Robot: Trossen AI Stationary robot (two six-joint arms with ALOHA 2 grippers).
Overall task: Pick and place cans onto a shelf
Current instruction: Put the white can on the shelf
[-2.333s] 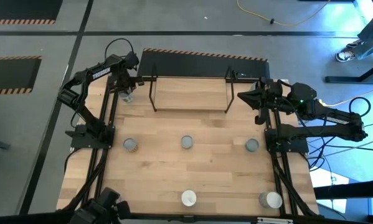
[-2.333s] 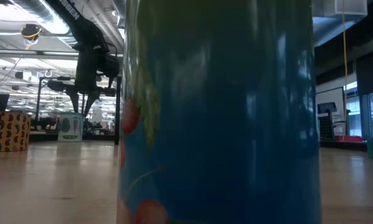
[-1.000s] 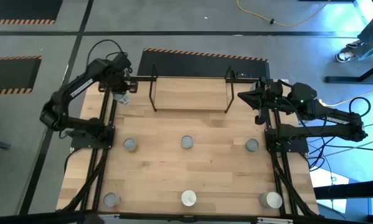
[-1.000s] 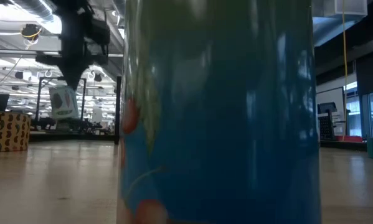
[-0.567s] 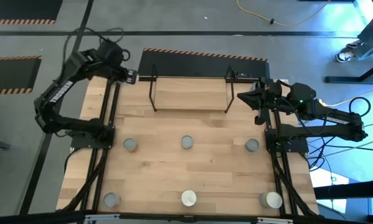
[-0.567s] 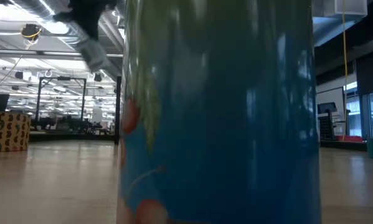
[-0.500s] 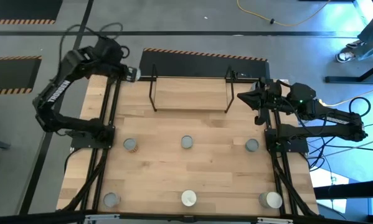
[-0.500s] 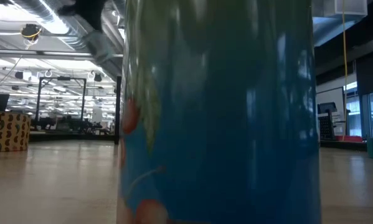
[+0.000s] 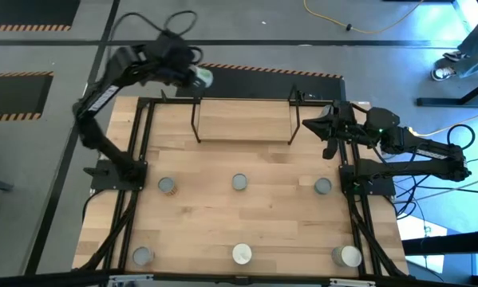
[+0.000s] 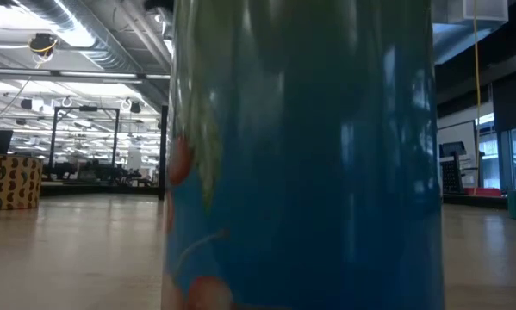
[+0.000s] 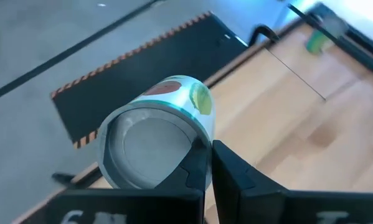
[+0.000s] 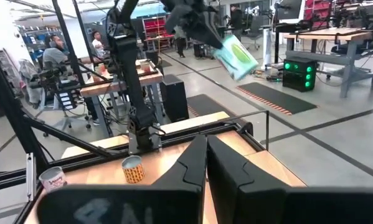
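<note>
Left gripper (image 9: pixel 192 76) clamps a greenish can (image 9: pixel 202 77), carried tilted in the air over the shelf's (image 9: pixel 244 119) far left corner (seven more cans stand on the table (image 9: pixel 246 215)). Right gripper (image 9: pixel 309 123) waits closed, empty, beside the shelf's right end.

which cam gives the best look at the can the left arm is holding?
Left wrist view: the can is large in the frame, tilted, pinched by the left gripper. High view shows it small, beyond the table's far edge; right wrist view shows it distant in the air; low view doesn't show it.

Yellow cable (image 9: pixel 334 17) on grey floor (image 9: pixel 47 119)
</note>
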